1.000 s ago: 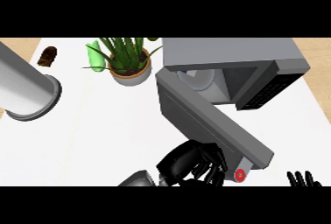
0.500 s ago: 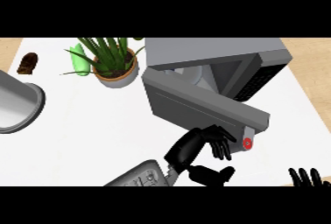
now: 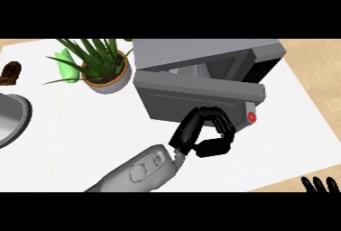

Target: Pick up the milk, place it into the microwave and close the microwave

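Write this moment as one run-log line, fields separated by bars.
stage: closing microwave | left hand: fingers curled against microwave door | door: partly shut | right hand: resting at lower right | milk: not visible

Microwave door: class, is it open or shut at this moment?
Partly open: the microwave door angles away from the body, a gap showing behind it. The left hand touches it.

Even, bright overhead light; white counter (image 3: 80, 131) nearly washed out at frame centre. No visible shadows beneath microwave door (image 3: 193, 101). No glare, no blur.
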Controlling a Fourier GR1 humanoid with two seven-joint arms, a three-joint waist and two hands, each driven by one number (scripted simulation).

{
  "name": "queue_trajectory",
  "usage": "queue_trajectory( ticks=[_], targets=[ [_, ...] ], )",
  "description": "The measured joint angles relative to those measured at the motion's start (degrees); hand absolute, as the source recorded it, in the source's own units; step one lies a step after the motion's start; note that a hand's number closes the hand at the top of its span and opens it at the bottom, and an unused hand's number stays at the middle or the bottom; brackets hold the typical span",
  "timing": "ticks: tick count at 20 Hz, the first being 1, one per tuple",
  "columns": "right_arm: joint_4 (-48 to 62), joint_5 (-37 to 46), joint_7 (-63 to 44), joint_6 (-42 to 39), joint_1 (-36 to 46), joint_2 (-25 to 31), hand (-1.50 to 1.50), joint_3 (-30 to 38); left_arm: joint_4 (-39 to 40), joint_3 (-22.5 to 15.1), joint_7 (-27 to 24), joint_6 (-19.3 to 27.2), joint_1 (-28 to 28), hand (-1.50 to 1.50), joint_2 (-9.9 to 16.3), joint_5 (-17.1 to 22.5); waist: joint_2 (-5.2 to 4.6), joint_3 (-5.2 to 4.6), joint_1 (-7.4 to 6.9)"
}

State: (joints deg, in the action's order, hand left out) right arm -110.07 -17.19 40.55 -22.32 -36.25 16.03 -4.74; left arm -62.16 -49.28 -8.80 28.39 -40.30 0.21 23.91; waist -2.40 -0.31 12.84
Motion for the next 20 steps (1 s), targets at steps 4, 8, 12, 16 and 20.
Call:
queue_trajectory(
  ticks=[4,8,12,16,20],
  targets=[
    [-2.4,-1.2,-1.3,-1.1,-0.3,1.4,-1.50,-0.4,2.4,2.2,-2.1,0.7,-3.1,1.50,-0.1,4.6,-0.62,-0.03,1.59],
    [-4.3,-2.5,-2.4,-1.8,-0.7,2.2,-1.50,-0.9,5.4,4.3,-4.1,0.8,-6.0,1.50,-0.2,8.3,-1.23,-0.01,3.16],
    [-6.0,-3.9,-3.2,-2.3,-1.2,2.9,-1.50,-0.9,8.6,5.8,-5.8,0.5,-9.0,1.50,-0.2,11.4,-1.53,0.04,4.48],
    [-7.4,-5.0,-3.9,-2.7,-1.5,3.8,-1.50,-0.7,11.0,6.5,-7.8,0.5,-10.8,1.50,-0.2,13.6,-1.74,0.07,5.34],
    [-8.8,-6.1,-4.4,-3.3,-2.0,4.3,-1.50,-0.8,11.4,6.3,-9.9,1.2,-10.6,1.50,0.0,15.4,-1.55,0.11,6.04]
  ],
)
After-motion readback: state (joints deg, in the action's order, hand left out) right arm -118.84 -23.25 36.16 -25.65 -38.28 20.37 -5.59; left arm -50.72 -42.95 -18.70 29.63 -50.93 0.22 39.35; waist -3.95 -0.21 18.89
